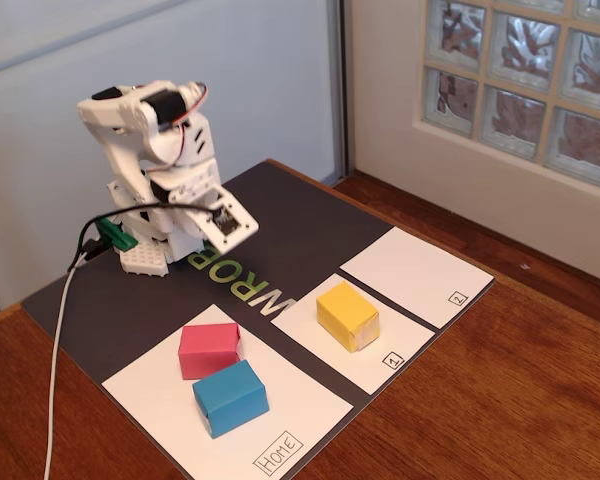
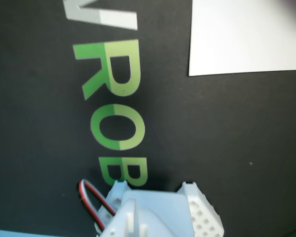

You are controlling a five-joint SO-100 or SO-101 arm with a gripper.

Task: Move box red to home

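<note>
The red box lies on the large white Home sheet in the fixed view, touching the blue box at its near side. The "Home" label is at the sheet's near corner. My gripper is folded down over the black mat near the arm's base, well behind the red box. It looks shut and empty. In the wrist view the gripper shows at the bottom edge over the green letters; no box is in that view.
A yellow box stands on sheet 1, and sheet 2 lies to its right. The black mat covers the wooden table. A white cable runs off the left. A white sheet's corner shows in the wrist view.
</note>
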